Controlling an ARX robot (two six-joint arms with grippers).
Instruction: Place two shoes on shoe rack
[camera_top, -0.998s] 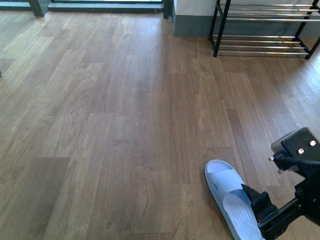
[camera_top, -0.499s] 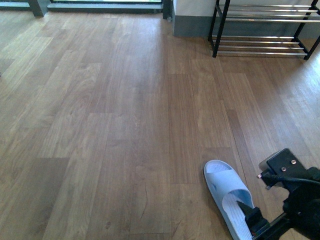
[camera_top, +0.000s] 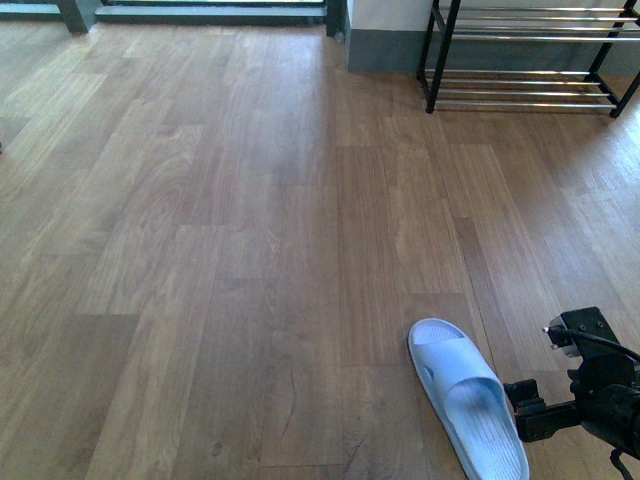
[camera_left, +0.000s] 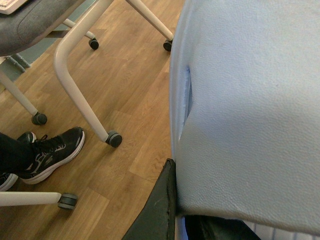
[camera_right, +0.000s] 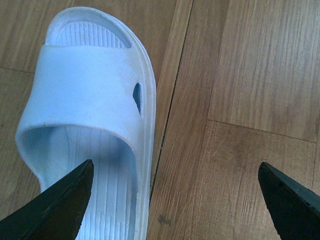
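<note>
The grey knit sneakers are not in view. The shoe rack (camera_top: 530, 60), a black frame with chrome bars, stands at the far right against the wall. A pale blue slide sandal (camera_top: 467, 410) lies on the floor at the near right and also shows in the right wrist view (camera_right: 85, 90). My right gripper (camera_top: 520, 410) is open just right of its heel. In the right wrist view the gripper (camera_right: 175, 200) spans the sandal's edge and bare floor. My left gripper (camera_left: 210, 220) is shut on another slide sandal (camera_left: 250, 100) and is outside the front view.
Wood plank floor (camera_top: 250, 250) stretches from me to the rack. A grey wall base (camera_top: 385, 50) sits left of the rack. In the left wrist view, white chair legs with casters (camera_left: 114, 139) and a person's black sneaker (camera_left: 50, 155) are below the held sandal.
My right arm has dropped lower and drawn back to the right. Its finger has come off the sandal's heel and now sits beside it. The floor sandal has not moved.
</note>
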